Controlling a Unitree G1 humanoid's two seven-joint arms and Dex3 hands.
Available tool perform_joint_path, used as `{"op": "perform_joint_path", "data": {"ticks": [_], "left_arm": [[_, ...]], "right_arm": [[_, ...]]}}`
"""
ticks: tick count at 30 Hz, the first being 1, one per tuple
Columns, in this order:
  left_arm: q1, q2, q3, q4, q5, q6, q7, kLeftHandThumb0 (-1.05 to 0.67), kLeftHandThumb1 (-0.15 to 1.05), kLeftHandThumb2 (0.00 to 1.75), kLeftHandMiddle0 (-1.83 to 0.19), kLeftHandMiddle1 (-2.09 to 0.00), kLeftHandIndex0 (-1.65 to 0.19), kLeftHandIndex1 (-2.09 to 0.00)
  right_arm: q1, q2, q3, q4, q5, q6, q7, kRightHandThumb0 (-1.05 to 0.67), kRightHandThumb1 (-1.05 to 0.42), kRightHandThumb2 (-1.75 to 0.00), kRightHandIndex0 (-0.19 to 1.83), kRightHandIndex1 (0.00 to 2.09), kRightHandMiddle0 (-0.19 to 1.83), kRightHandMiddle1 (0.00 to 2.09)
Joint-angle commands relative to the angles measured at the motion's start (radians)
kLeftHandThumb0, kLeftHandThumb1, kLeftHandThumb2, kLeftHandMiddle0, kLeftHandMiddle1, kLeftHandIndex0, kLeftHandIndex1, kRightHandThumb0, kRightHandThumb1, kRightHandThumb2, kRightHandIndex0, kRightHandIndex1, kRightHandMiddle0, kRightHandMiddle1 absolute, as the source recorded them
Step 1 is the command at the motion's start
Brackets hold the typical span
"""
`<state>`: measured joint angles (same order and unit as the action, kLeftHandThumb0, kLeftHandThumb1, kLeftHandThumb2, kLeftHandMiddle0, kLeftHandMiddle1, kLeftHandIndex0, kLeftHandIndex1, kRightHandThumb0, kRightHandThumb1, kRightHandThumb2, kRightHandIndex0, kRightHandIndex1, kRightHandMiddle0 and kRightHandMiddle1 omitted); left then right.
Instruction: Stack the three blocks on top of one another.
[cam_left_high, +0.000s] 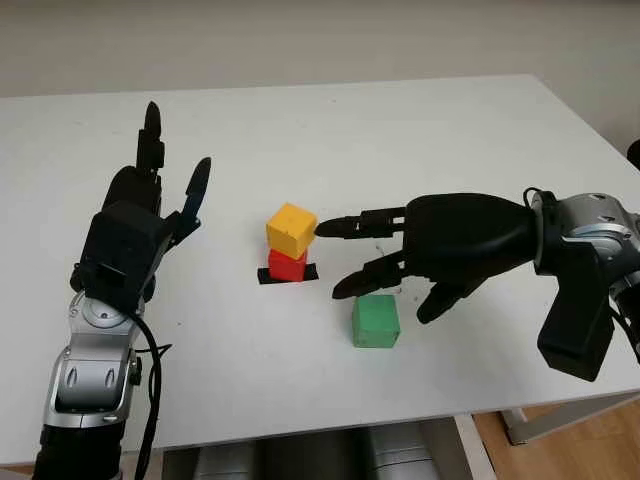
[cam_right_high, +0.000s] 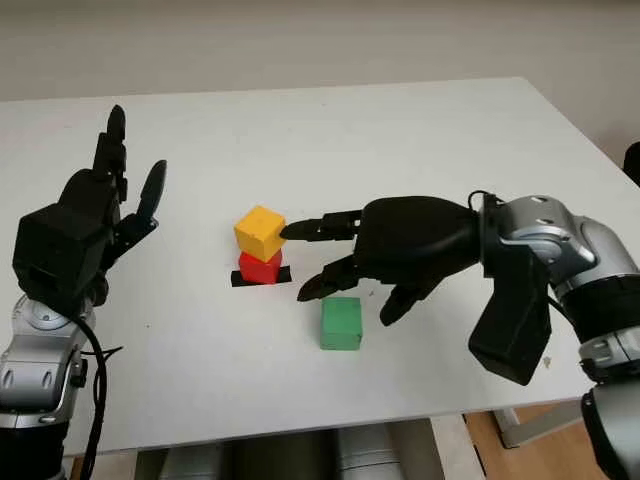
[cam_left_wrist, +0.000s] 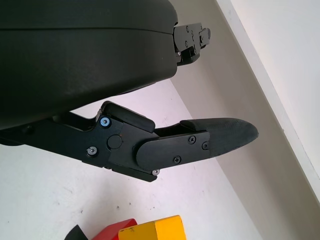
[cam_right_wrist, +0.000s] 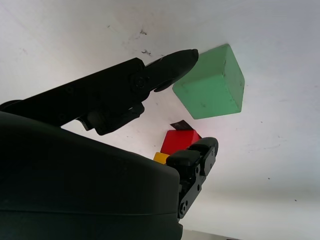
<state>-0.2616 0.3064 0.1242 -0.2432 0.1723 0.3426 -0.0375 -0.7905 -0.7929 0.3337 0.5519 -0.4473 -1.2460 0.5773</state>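
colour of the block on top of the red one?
Yellow cube, clearest in the left eye view.

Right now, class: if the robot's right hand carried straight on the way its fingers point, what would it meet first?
Most likely the yellow wooden cube sitting on the red cube. The right hand, open, points across the white table with its upper fingertip at the yellow cube's side; whether they touch is unclear.
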Motion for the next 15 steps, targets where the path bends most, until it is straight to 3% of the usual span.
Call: {"op": "perform_joint_path", "data": {"ticks": [1, 15], "left_arm": [[0.004, -0.001, -0.004, -0.022, 0.006, -0.003, 0.004, -0.78, 1.05, 0.6, 0.19, -0.05, 0.16, -0.06], [0.01, -0.004, -0.001, -0.024, -0.001, -0.011, -0.005, -0.78, 1.05, 0.6, 0.19, -0.04, 0.17, -0.05]], "right_arm": [[-0.018, 0.011, 0.006, 0.011, -0.014, -0.016, -0.017, -0.5, -0.89, -0.05, 0.02, 0.06, 0.54, 0.17], [-0.029, 0.032, 0.033, 0.079, -0.086, -0.064, -0.083, -0.54, -0.87, -0.05, 0.02, 0.06, 0.57, 0.22]]}}
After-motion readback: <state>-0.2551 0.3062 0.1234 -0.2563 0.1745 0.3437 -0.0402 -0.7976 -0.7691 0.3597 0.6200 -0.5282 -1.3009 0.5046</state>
